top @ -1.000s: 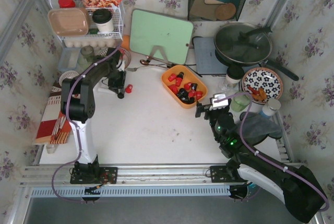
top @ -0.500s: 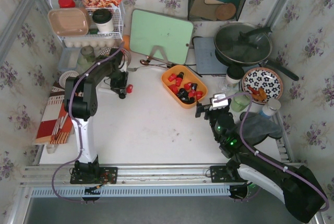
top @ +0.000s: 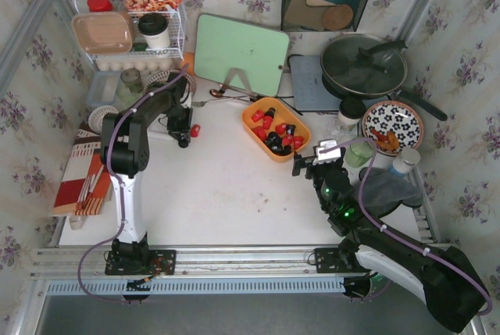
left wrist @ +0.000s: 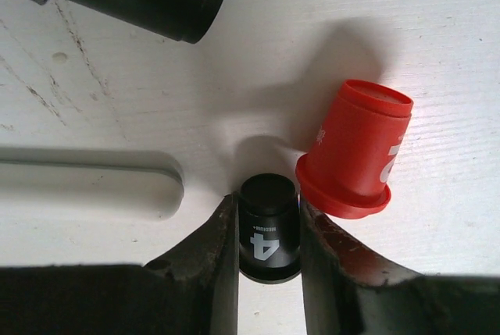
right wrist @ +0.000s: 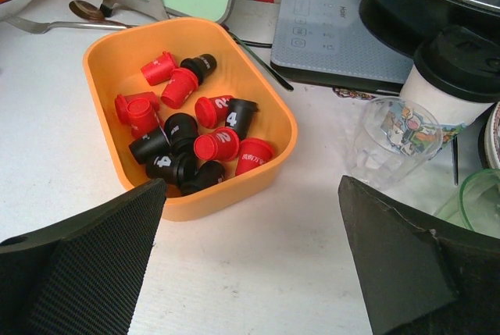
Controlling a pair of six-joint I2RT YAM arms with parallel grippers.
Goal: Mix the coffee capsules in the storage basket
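One left gripper [left wrist: 268, 208] astride black capsule [left wrist: 269, 235]

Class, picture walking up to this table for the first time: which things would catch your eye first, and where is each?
The orange storage basket at the scene's centre, holding a jumble of red and black coffee capsules, stands out first. To its left, the left hand pinches a black capsule with a red capsule right beside it. The right hand gapes open, facing the basket.
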